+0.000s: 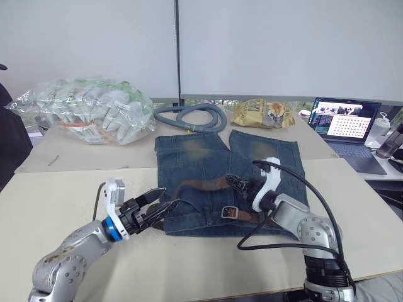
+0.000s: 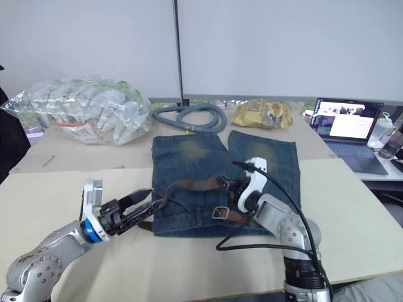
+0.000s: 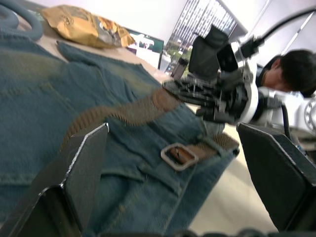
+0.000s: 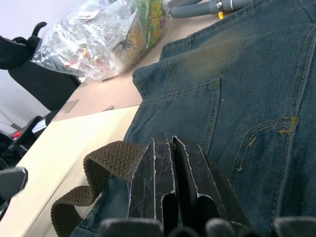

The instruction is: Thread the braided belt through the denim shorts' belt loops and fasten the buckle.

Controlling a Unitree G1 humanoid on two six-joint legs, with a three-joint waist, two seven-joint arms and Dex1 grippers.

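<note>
- Brown braided belt [image 1: 200,185]: arched over denim shorts [image 1: 208,163], pinched in my closed right gripper [image 1: 240,184]; buckle [image 1: 228,212] just below it.
- Left gripper [image 1: 165,204]: spread, empty, at waistband corner; should steady fabric while I feed.

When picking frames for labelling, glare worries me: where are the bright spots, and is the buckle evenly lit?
Left eye view: the laptop screen glows bright; the buckle sits in even, soft light, no glint. Left wrist view: the background beyond the denim shorts is washed out white.
</note>
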